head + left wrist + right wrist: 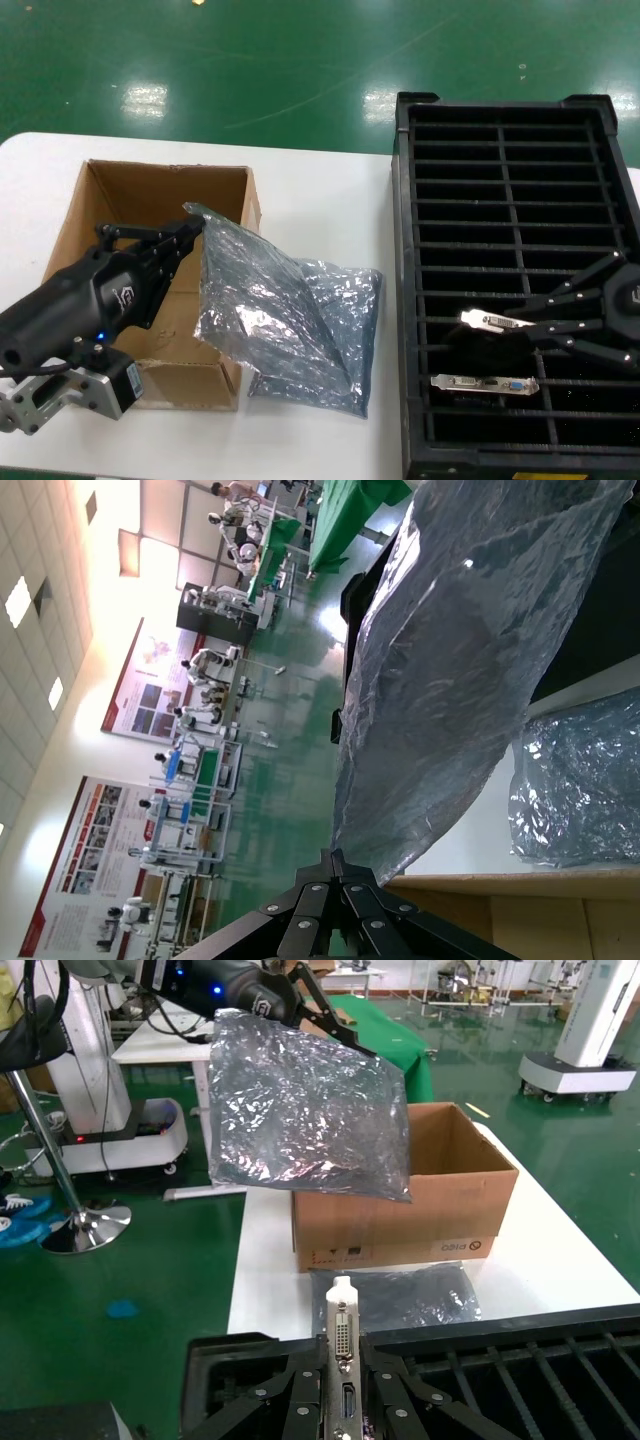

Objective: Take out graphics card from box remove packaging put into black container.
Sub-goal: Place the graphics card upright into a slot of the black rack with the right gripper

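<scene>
Hidden by black fingers: most of the small dark graphics card with silver bracket (492, 321), clenched upright in the right gripper (515, 330) over the large black ribbed plastic crate (418, 300). Two cards counted (second card (485, 383) lying in a near slot). Two crinkly silver anti-static bags: one (255, 300) pinched at a corner by the left gripper (190, 228) above the brown cardboard box (160, 180), another (340, 330) flat on the white table (320, 190).
</scene>
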Action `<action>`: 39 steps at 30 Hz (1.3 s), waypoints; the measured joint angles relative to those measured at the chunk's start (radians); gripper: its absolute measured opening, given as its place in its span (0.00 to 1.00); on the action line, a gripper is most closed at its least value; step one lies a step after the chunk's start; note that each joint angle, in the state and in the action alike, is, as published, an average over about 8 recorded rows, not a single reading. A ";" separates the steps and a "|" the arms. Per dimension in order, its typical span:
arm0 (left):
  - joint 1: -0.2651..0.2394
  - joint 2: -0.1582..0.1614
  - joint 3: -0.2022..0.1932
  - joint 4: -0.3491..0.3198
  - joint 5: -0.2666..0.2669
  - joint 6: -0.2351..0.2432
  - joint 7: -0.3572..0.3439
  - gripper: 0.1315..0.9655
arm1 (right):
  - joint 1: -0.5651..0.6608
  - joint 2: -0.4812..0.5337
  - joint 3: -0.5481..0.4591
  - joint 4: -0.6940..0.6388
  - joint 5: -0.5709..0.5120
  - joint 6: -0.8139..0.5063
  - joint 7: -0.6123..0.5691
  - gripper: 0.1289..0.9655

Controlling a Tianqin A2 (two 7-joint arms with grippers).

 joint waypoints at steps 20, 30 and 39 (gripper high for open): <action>0.000 0.000 0.000 0.000 0.000 0.000 0.000 0.01 | -0.005 0.026 -0.036 0.049 0.043 -0.008 0.035 0.07; 0.000 0.000 0.000 0.000 0.000 0.000 0.000 0.01 | 0.039 0.001 -0.086 -0.025 0.042 -0.009 0.008 0.07; 0.000 0.000 0.000 0.000 0.000 0.000 0.000 0.01 | 0.094 -0.044 -0.118 -0.135 0.015 -0.008 -0.040 0.07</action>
